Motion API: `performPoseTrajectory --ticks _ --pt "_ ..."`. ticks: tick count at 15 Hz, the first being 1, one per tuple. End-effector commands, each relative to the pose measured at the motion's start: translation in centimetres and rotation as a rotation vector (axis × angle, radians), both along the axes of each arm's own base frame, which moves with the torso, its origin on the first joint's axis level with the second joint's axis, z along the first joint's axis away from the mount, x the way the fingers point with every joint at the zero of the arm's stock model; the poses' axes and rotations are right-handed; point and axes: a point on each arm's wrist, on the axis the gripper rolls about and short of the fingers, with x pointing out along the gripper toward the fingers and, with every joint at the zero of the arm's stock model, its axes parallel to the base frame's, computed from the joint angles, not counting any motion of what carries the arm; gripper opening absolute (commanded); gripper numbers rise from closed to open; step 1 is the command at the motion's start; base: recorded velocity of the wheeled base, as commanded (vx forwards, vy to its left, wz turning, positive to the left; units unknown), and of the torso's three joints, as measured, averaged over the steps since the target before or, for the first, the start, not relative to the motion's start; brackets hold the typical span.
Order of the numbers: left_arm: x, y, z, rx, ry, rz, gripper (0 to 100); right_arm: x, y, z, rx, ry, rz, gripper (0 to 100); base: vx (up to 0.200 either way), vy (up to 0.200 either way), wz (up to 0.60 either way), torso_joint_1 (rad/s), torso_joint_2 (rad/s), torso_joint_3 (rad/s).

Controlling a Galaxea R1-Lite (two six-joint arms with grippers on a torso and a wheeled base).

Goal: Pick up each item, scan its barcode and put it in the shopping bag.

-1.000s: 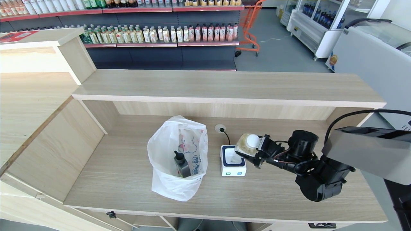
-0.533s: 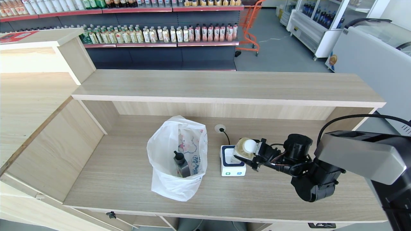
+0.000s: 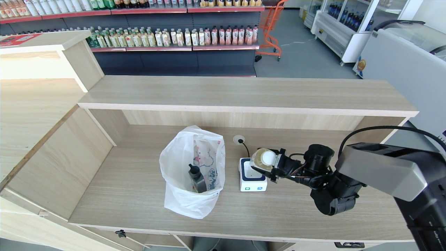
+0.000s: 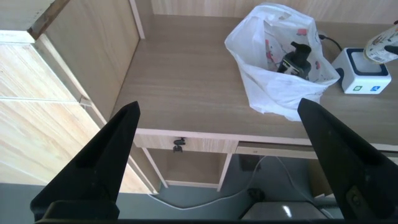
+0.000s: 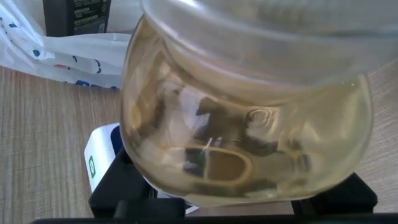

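Glass jar (image 3: 268, 157), pale-filled and white-lidded, sits clamped in the right end effector (image 3: 266, 163), hovering over the scanner (image 3: 251, 181) toward its 1 o'clock corner. One dark bottle (image 3: 197, 179) already stands inside the shopping bag (image 3: 181, 164), which lies just at the scanner's 9 o'clock. I judge the jar to be mid-scan, with bagging left to do. The left end effector (image 4: 217, 106) hangs spread wide off the 7 o'clock edge of the surface (image 3: 132, 188). The route to the bag runs toward 9 o'clock over its raised rim. The back wall (image 3: 244, 120) and the scanner's cable (image 3: 245, 148) crowd 12 o'clock.
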Motion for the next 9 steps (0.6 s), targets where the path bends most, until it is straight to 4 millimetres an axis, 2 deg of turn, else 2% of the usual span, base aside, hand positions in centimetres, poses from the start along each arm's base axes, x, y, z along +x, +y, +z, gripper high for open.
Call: performPoseTrajectory --ticks 1,5,9 --pt "0.01 0.0 0.0 0.0 0.002 0.0 100 0.24 0.09 -0.74 -0.002 0.0 0.001 0 0.0 0.0 0.0 0.0 0.0 0.0" --pt "0.01 0.0 0.0 0.0 0.002 0.0 100 0.52 0.33 -1.44 0.0 -0.007 0.018 0 0.0 0.0 0.0 0.0 0.0 0.0" --pt "0.01 0.0 0.0 0.0 0.002 0.001 100 0.57 0.34 -0.97 0.006 -0.025 0.015 0 0.0 0.0 0.0 0.0 0.0 0.0"
